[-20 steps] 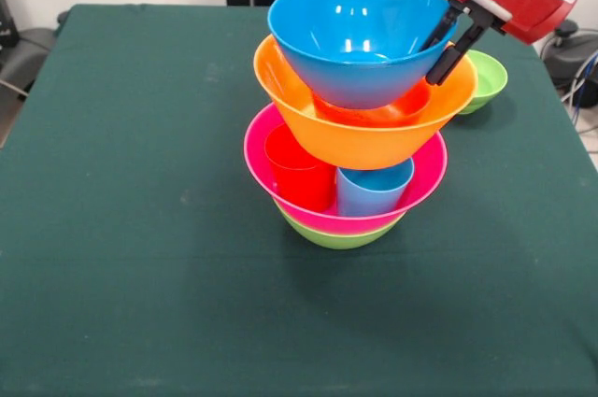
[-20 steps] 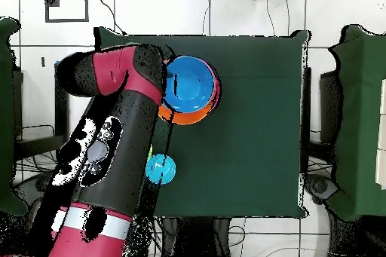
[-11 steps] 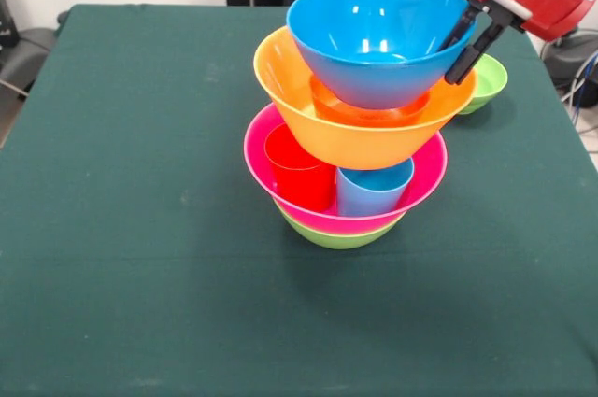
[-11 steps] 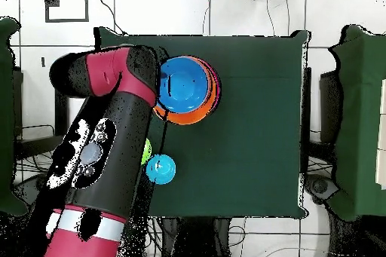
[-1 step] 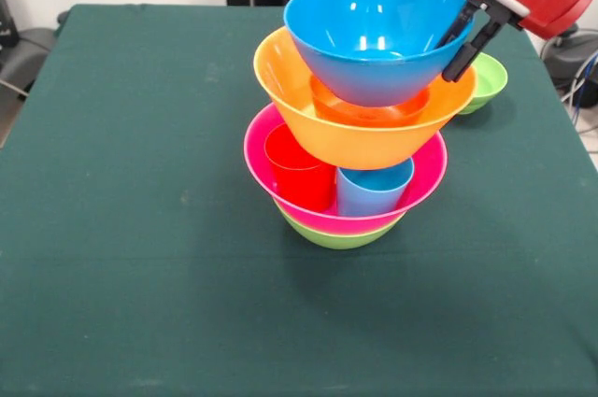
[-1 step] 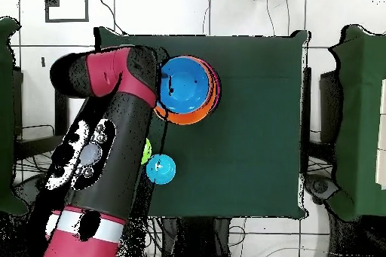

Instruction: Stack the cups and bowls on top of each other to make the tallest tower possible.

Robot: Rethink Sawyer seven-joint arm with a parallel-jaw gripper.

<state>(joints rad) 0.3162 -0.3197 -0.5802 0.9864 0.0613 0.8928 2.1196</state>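
The tower stands mid-table: a green bowl (image 5: pixel 338 236) at the bottom, then a pink bowl (image 5: pixel 280 193) holding a red cup (image 5: pixel 301 171) and a light blue cup (image 5: pixel 372 190). A large yellow-orange bowl (image 5: pixel 360 140) rests on those cups, with a small orange bowl (image 5: pixel 369 109) inside it. On top sits a medium blue bowl (image 5: pixel 369 37), also seen from above as the blue bowl (image 6: pixel 185 87). My gripper (image 5: pixel 448 57) is shut on its right rim, one finger inside and one outside. The yellow cup is out of view.
A small green bowl (image 5: pixel 488 79) sits behind the tower at the right. In the overhead view a small blue bowl (image 6: pixel 160 168) and a small green bowl (image 6: pixel 146 151) lie beside the arm (image 6: pixel 105 133), which covers the table's left side.
Over the last second the gripper moved right and slightly up with the blue bowl, which kept about the same tilt. In the last half second the bowl shifted slightly back left.
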